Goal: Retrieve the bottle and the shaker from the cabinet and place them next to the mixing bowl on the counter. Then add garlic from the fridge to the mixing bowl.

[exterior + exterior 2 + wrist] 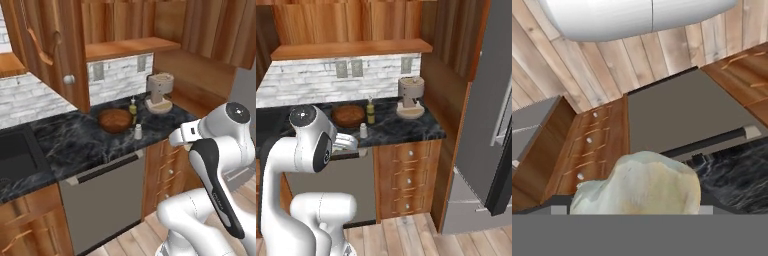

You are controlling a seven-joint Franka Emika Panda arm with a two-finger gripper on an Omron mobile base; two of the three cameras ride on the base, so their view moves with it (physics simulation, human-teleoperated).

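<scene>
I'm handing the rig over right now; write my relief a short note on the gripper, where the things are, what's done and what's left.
Gripper: closed on the garlic, carried above the counter edge, near the dishwasher front.
Bottle and shaker: both standing on the counter beside the mixing bowl.
Fridge: to the right, door closed.
Done: bottle and shaker placed; garlic fetched.
Left: bring the garlic over the bowl and release it inside.
</scene>
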